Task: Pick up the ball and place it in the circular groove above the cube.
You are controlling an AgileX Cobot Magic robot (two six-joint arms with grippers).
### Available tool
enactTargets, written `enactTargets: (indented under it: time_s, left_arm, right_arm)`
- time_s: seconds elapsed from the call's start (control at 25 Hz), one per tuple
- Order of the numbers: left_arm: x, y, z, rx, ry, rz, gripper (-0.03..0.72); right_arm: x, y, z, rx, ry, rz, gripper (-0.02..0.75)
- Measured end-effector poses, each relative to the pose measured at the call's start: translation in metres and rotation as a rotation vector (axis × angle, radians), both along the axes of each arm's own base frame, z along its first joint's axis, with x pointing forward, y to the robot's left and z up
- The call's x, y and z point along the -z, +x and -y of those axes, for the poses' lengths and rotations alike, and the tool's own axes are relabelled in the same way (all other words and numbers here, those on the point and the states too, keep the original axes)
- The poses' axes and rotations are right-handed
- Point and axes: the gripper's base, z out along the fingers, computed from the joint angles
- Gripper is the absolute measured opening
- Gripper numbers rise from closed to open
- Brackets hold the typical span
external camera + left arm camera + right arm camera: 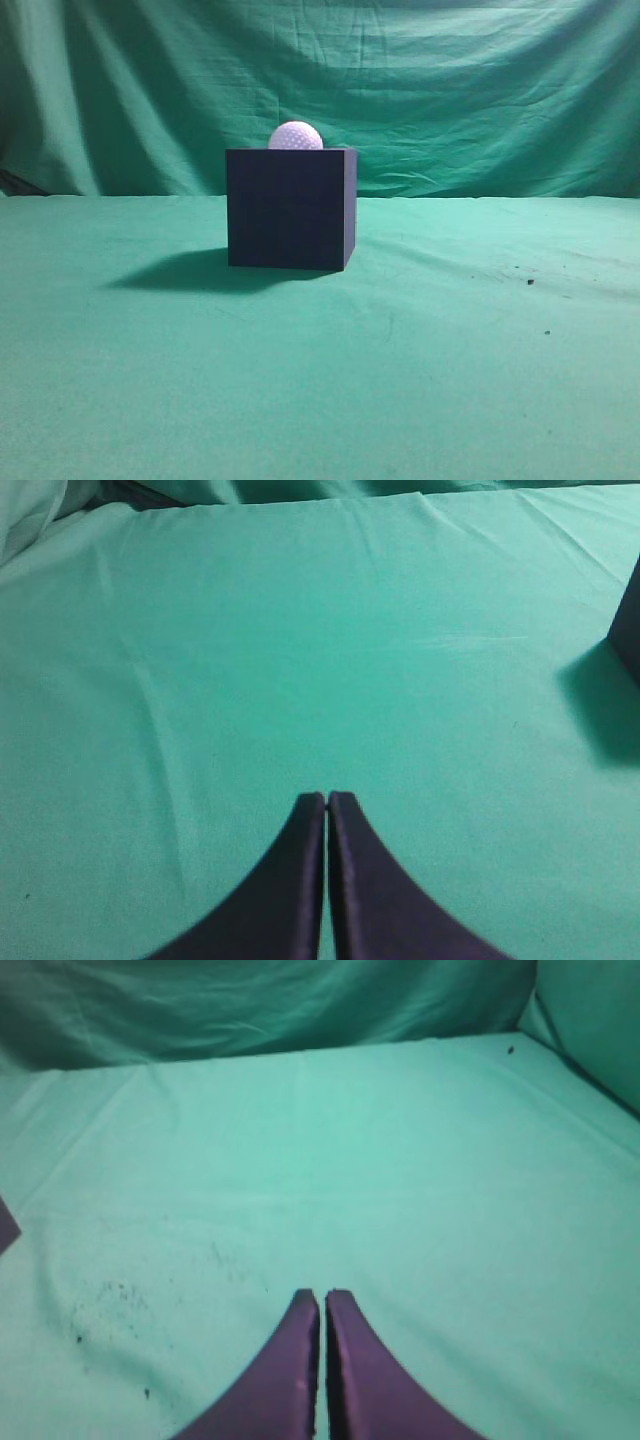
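the ball [296, 136] sits on top of the cube [290, 208]. it is white and bumpy all over, like a golf ball. only its top half shows above the cube's front edge, so the low part of the ball is hidden from the front camera. it sits near the middle of the top, a little to the left.

the cube is dark, almost black, with flat sides and sharp corners. it stands on the green cloth [320, 380] that covers the table, near the middle of the front view. a dark shadow [175, 272] lies on the cloth to the left of the cube. a green curtain [450, 80] hangs behind it with many folds. a few tiny dark specks [529, 282] lie on the cloth off to the right.

the left gripper [327, 798] has its two dark fingers pressed together, with just a thin line between them. it holds nothing. it is over bare cloth. a small bit of the cube [629, 620] peeks in at the right edge of its camera, well apart from the fingers.

the right gripper [322, 1296] also has its fingers pressed close together and holds nothing. it is over the cloth too, where small dark crumbs [110, 1305] are scattered to the left.

no arm shows in the front view.
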Motion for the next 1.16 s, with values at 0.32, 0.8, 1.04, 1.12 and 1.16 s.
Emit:
enactTargets:
  time_s: [0.32, 0.8, 1.04, 1.12, 1.16]
  left_arm:
    - [0.0, 0.0, 0.0, 0.0, 0.0, 0.0, 0.0]
    - [0.0, 0.0, 0.0, 0.0, 0.0, 0.0, 0.0]
    - [0.0, 0.0, 0.0, 0.0, 0.0, 0.0, 0.0]
    - [0.0, 0.0, 0.0, 0.0, 0.0, 0.0, 0.0]
    - [0.0, 0.0, 0.0, 0.0, 0.0, 0.0, 0.0]
  right_arm:
    - [0.0015, -0.0004, 0.0001, -0.002, -0.01, -0.016, 0.0]
    - [0.0015, -0.0005, 0.0001, -0.002, -0.009, -0.017, 0.0]
    - [0.0015, -0.0005, 0.0, -0.003, -0.012, -0.016, 0.0]
    - [0.0015, -0.0005, 0.0, -0.003, -0.012, -0.016, 0.0]
    - [0.0015, -0.0005, 0.0, -0.003, -0.012, -0.016, 0.0]
